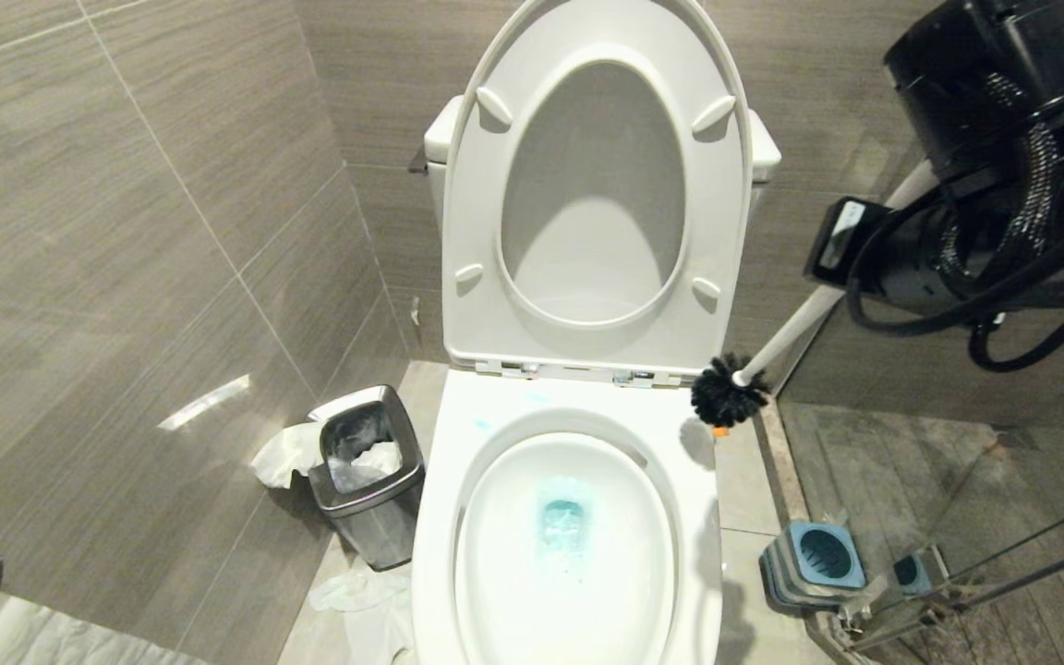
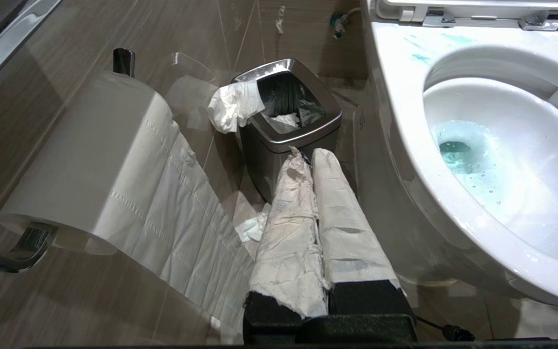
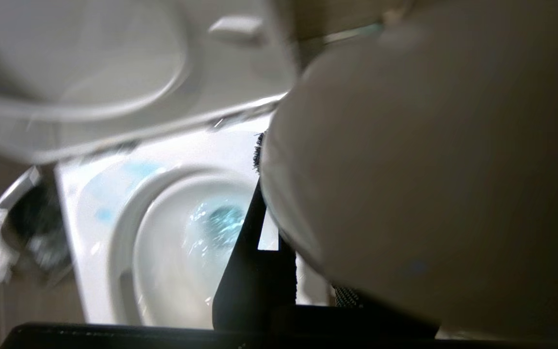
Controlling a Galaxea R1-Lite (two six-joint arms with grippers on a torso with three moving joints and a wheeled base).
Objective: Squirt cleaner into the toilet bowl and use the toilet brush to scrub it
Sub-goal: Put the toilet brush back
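- The wall [image 1: 126, 231] is covered with big brown-grey tiles, and the floor [image 1: 754, 499] has pale tiles.
- The toilet bowl [image 1: 458, 480] is big, white and shiny. It sits in the middle of the head view.
- The seat and lid [image 1: 477, 231] stand up, leaning back against the tank [image 1: 763, 148].
- The water [image 1: 564, 522] at the bottom of the bowl is pale blue from the cleaner. Thin blue smears [image 1: 481, 425] also lie on the flat white rim at the back, on the left.
- The right arm [image 1: 1003, 166] is black and fills the top right corner of the head view.
- The right gripper [image 1: 855, 249] is up high, to the right of the raised seat. Its fingers are closed around the toilet brush [image 1: 795, 328], gripping the white handle.
- The brush slants down to the left. Its black bristle head [image 1: 726, 392] hangs in the air beside the back right corner of the bowl, not inside it.
- A small steel bin [image 1: 370, 517] stands on the floor just left of the bowl, with white paper [image 1: 287, 453] hanging over its edge.
- A roll of toilet paper [image 2: 90, 160] hangs on the wall to the left of the bin.
- The left gripper [image 2: 308, 155] is low, between the paper roll and the bowl. Its two fingers [image 2: 288, 228] are wrapped in white paper and pressed together, holding nothing.
- The blue-and-grey brush holder [image 1: 814, 559] sits on the floor to the right of the bowl, with no brush in it.
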